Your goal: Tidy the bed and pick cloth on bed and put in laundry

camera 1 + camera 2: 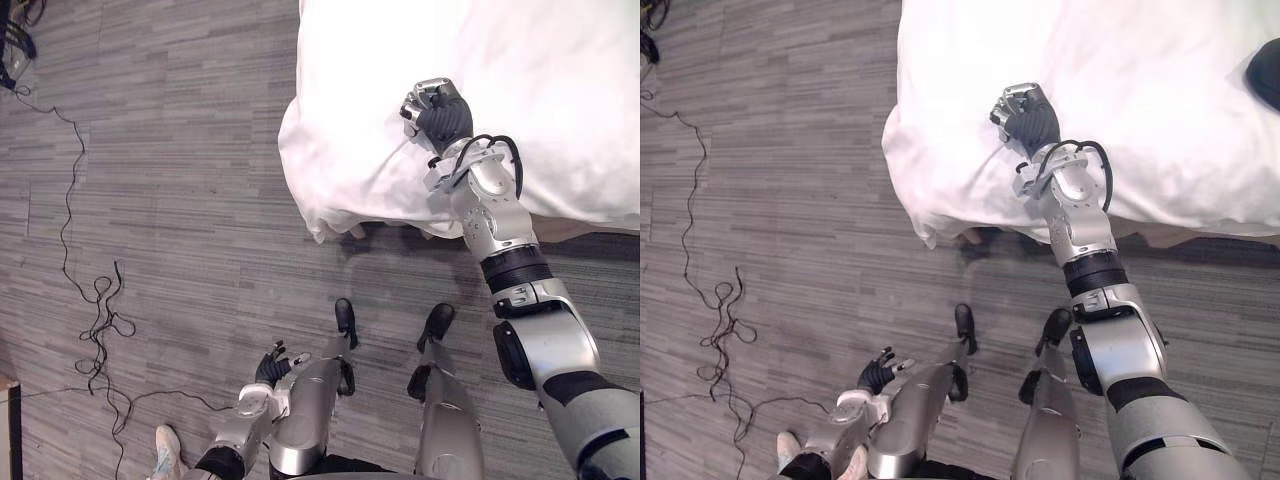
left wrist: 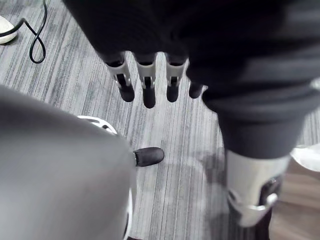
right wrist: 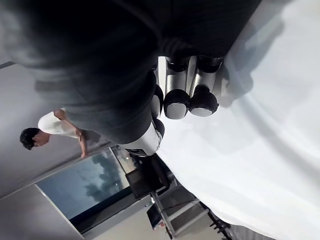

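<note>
The bed's white duvet (image 1: 520,90) fills the upper right, its corner hanging over the floor. My right hand (image 1: 437,112) moves quickly over the duvet near that corner, fingers curled into a fist; in the right wrist view the curled fingers (image 3: 190,100) show no cloth between them and the duvet (image 3: 260,150) lies past them. A dark cloth (image 1: 1266,70) lies on the bed at the far right edge. My left hand (image 1: 272,368) hangs low beside my body over the floor, its fingers (image 2: 147,85) straight and holding nothing.
Grey plank floor (image 1: 180,200) spreads left of the bed. A thin black cable (image 1: 95,310) trails across it at the left. A white shoe (image 1: 165,447) shows at the bottom left. A person (image 3: 50,132) stands beyond the bed.
</note>
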Tool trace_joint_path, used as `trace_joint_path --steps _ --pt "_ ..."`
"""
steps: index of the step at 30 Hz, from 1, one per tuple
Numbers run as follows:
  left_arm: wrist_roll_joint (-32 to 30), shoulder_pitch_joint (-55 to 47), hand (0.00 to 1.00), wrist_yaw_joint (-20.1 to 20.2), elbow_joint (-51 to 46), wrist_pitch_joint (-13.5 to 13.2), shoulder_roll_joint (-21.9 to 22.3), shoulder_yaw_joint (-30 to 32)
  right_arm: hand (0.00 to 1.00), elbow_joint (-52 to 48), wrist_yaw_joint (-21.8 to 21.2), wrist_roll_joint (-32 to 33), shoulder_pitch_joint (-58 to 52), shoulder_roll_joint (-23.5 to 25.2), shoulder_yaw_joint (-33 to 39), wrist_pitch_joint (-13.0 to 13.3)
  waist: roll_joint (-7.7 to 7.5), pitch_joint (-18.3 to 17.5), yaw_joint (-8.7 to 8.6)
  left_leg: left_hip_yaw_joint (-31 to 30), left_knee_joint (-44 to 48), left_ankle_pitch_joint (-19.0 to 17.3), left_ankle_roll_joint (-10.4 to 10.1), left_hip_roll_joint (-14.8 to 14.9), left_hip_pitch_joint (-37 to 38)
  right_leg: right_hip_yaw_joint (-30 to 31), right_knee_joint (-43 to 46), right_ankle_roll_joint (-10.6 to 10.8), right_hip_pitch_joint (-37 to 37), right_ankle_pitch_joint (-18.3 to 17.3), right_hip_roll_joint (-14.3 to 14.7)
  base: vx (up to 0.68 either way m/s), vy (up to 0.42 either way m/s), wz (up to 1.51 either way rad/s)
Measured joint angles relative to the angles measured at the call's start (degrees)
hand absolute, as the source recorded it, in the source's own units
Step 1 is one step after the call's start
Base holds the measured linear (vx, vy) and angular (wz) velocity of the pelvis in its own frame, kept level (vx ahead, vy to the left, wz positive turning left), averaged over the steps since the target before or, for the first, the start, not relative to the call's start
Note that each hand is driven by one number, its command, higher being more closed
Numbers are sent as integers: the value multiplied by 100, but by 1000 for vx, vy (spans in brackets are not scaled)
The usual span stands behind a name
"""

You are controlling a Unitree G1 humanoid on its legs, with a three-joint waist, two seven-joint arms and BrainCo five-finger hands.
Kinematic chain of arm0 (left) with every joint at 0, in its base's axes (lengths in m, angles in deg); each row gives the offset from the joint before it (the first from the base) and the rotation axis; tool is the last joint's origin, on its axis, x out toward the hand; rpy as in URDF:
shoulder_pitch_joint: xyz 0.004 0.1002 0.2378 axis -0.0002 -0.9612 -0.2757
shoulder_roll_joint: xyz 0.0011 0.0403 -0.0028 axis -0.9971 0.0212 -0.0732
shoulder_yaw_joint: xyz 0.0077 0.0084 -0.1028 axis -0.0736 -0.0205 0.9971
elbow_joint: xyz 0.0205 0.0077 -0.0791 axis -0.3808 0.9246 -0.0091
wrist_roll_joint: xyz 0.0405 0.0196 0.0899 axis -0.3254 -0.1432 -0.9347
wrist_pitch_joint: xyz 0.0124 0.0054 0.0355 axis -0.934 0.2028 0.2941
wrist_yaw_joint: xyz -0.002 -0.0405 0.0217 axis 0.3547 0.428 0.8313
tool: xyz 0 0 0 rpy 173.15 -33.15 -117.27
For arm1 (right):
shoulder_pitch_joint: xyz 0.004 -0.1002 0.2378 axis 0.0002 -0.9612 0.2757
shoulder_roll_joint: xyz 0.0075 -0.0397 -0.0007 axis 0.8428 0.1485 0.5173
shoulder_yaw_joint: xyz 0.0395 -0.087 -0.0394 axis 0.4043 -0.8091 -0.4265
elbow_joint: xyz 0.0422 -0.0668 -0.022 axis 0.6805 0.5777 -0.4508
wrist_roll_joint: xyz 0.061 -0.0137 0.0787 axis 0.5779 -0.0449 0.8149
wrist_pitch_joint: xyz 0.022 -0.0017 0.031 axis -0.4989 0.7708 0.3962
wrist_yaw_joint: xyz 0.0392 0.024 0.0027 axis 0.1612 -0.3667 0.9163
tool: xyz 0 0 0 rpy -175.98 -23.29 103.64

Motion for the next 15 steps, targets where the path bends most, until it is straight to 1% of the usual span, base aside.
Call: trace_joint_path --steps 1,2,3,4,5,6,7,8,9,10,11,12,13,14,15 --pt "-40 -61 0 72 -28 -18 -10 54 100 -57 27 113 -185 56 130 10 -33 10 -57 51 12 -59 -27 -17 73 58 -30 11 56 6 -8 22 59 -50" --pt "-137 -254 0 206 -127 -76 -46 225 0 -228 208 438 -807 264 606 24 -159 7 -240 225 94 -211 11 -46 187 245 -147 87 174 60 -14 56 67 -64" --pt "-137 -383 0 258 -203 -89 -86 335 0 -273 376 685 -1482 481 1298 36 -285 -5 -407 357 102 -286 43 -67 242 365 -259 157 255 105 -12 69 65 -64" --pt "-138 -392 0 323 -206 -87 -86 419 0 -284 472 856 -1929 556 1703 95 -349 -4 -501 413 101 -314 42 -80 248 442 -316 185 272 138 -4 97 62 -54" --pt "-142 -351 0 350 -203 -80 -91 501 0 -289 634 1064 -2578 656 2217 203 -437 43 -642 519 97 -347 51 -99 267 522 -376 214 257 190 -9 93 44 -41" --pt "-156 -311 0 390 -201 -37 -90 584 0 -290 765 1132 -3079 678 2487 245 -510 90 -742 599 95 -368 40 -108 313 599 -402 217 266 243 -7 117 42 -64" --pt "-211 -264 0 544 -196 115 -91 699 0 -291 972 1255 -3909 746 2795 292 -648 165 -951 780 95 -415 3 -93 474 756 -387 226 314 260 14 93 21 -62" --pt "-286 -242 0 615 -181 199 -93 732 0 -292 1032 1299 -4152 783 2902 314 -699 197 -1035 874 95 -429 14 -77 583 810 -380 212 381 290 32 135 16 -86" --pt "-443 -204 0 729 -110 320 -88 783 0 -293 1123 1304 -4638 859 3077 355 -788 212 -1187 1071 100 -500 -37 -24 867 971 -355 164 546 274 110 180 1 -107" --pt "-639 -163 0 829 -21 408 -44 816 0 -288 1112 1297 -5197 956 3161 352 -896 176 -1260 1385 148 -651 -116 86 1259 1079 -255 152 740 121 207 171 -9 -111" --pt "-697 -146 0 832 6 415 -30 826 0 -284 1074 1288 -5382 1017 3182 333 -943 153 -1271 1539 200 -703 -135 149 1378 920 -155 96 784 -62 193 127 -14 -115" --pt "-756 -147 0 833 37 421 3 877 0 -228 962 1276 -5563 1136 3245 321 -1043 84 -1265 1802 287 -817 -195 240 1541 330 98 -74 768 -213 97 95 -7 -143" --pt "-836 -152 0 818 178 478 -11 925 0 35 733 1270 -5643 1368 3260 301 -1221 -42 -1195 2271 507 -1058 -360 456 1736 -495 431 -299 789 -404 -57 97 -24 -161" --pt "-884 -152 0 817 238 517 -37 921 0 138 651 1268 -5640 1471 3246 293 -1265 -102 -1185 2468 605 -1187 -383 567 1792 -824 556 -362 808 -452 -104 155 -47 -173" --pt "-940 -156 0 811 306 599 -57 909 0 242 536 1256 -5629 1608 3216 245 -1310 -196 -1160 2774 738 -1293 -479 706 1907 -1263 727 -466 804 -530 -183 143 -57 -150"
